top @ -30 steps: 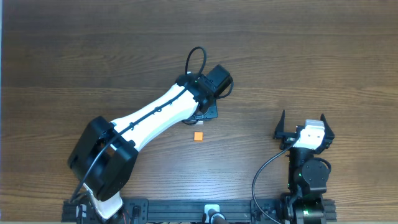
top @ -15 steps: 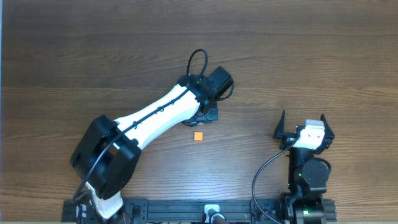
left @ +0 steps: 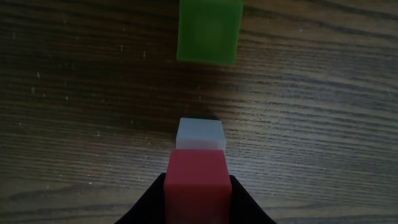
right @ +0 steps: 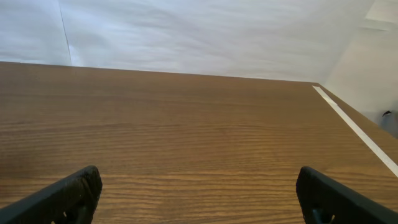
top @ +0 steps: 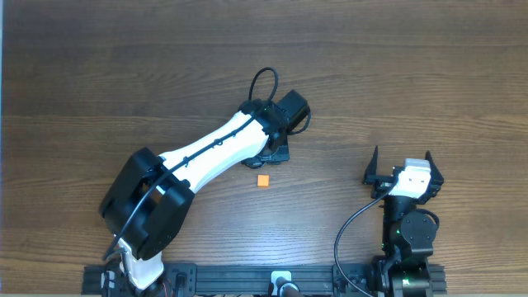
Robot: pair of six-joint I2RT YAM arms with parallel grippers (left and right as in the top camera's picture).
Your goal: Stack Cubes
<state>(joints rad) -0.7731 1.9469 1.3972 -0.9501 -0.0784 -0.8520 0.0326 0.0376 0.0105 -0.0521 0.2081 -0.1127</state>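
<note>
My left gripper [left: 197,182] is shut on a red cube [left: 198,193], with one finger against each side of it. A white cube [left: 200,134] rests on the wooden table right beyond the red one. A green cube [left: 209,30] lies farther on along the same line. In the top view the left gripper [top: 275,152] sits near the table's middle, and a small orange cube [top: 262,181] lies just in front of it. My right gripper [top: 400,162] stays open and holds nothing, low at the right near its base.
The brown wooden table [top: 412,66] stretches bare around the cubes. In the right wrist view a pale strip [right: 354,127] runs along the table's edge, with a white wall behind it.
The left arm's lower links have swung slightly to the right, while its gripper has barely shifted. The right arm has not moved.
</note>
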